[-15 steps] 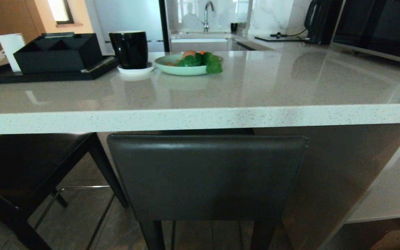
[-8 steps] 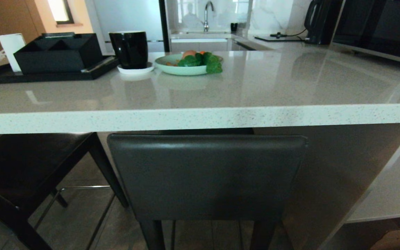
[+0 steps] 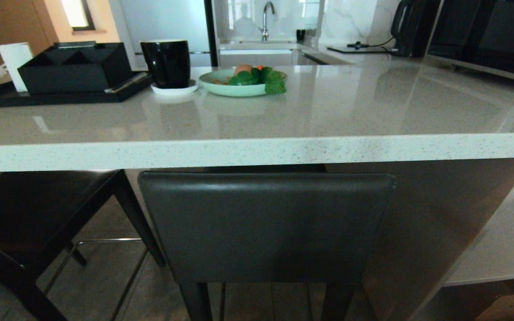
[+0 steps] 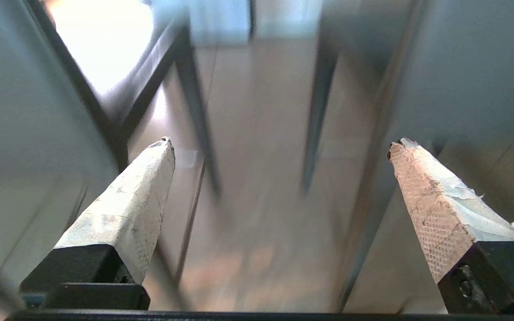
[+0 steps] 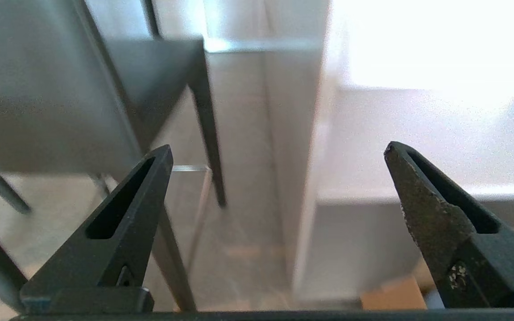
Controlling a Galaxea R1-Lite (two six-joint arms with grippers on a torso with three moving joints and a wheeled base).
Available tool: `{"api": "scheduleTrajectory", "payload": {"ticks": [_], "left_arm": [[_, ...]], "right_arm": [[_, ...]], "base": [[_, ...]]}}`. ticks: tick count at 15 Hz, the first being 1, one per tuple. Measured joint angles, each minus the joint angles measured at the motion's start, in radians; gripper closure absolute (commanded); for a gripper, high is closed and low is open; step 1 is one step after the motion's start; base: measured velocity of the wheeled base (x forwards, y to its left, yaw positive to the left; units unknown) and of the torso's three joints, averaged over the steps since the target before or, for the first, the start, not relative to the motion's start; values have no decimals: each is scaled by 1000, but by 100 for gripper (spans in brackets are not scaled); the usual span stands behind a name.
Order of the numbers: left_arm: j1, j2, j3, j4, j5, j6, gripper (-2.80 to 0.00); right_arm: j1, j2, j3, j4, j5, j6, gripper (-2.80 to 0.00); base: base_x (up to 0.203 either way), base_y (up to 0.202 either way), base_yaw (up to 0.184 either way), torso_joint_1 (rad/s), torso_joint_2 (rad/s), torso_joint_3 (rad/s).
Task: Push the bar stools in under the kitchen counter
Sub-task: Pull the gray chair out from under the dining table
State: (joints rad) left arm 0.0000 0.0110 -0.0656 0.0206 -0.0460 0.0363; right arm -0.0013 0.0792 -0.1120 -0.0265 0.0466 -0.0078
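Bar stool (image 3: 266, 227) stands tucked beneath the kitchen worktop (image 3: 257, 151), its twin (image 3: 29, 214) alongside at left; left hand (image 4: 279, 142) and right hand (image 5: 277, 149) gape empty, apparently low beside stool legs.

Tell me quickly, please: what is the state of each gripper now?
Left gripper: open, holding nothing.
Right gripper: open, holding nothing.
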Motion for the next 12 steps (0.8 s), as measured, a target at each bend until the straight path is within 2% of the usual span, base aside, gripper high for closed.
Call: {"api": "scheduleTrajectory", "payload": {"ticks": [3, 7, 9, 12], "left_arm": [[-3, 92, -100, -7, -48, -43, -280], [-52, 277, -132, -210, -100, -64, -280], [-77, 389, -129, -298, -109, -81, -280], [-99, 558, -98, -454, -123, -119, -280]], "right_arm": [[1, 137, -33, -102, 54, 13, -280], [19, 378, -41, -337, 126, 63, -280], [38, 464, -40, -409, 227, 72, -280], [48, 558, -43, -425, 374, 72, -280]], "base": [[0, 0, 0, 0, 0, 0], [0, 0, 0, 0, 0, 0], [0, 0, 0, 0, 0, 0], [0, 0, 0, 0, 0, 0]]}}
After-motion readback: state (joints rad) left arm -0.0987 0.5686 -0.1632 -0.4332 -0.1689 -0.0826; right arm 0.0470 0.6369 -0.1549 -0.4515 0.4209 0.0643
